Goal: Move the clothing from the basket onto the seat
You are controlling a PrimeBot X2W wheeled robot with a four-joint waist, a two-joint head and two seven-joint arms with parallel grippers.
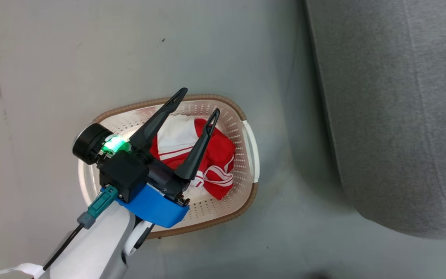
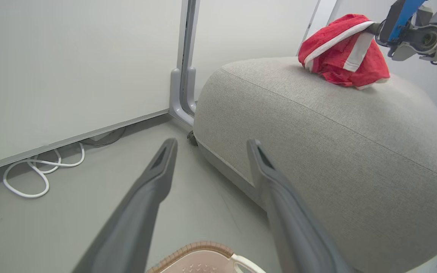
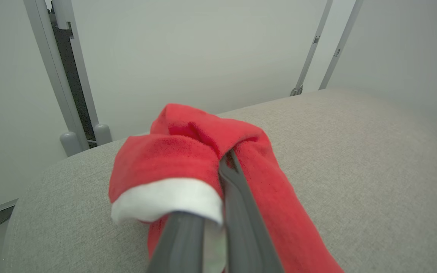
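In the head view my left gripper (image 1: 200, 100) hangs open above the cream basket (image 1: 248, 155), fingers spread over a red and white garment (image 1: 215, 155) lying inside. The grey seat (image 1: 393, 116) stands to the basket's right. A second red garment with white trim (image 3: 188, 159) is bunched around my right gripper (image 3: 222, 163), which is shut on it just above the seat cushion (image 3: 355, 159). From the left wrist view that garment (image 2: 343, 53) touches the top of the seat (image 2: 317, 144), with the right arm (image 2: 412, 26) behind it. My left gripper (image 2: 211, 146) holds nothing.
The basket's brown rim (image 2: 199, 248) shows at the bottom of the left wrist view. A white cable (image 2: 40, 170) loops on the floor by the wall. A grey upright post (image 2: 184, 76) stands at the corner behind the seat.
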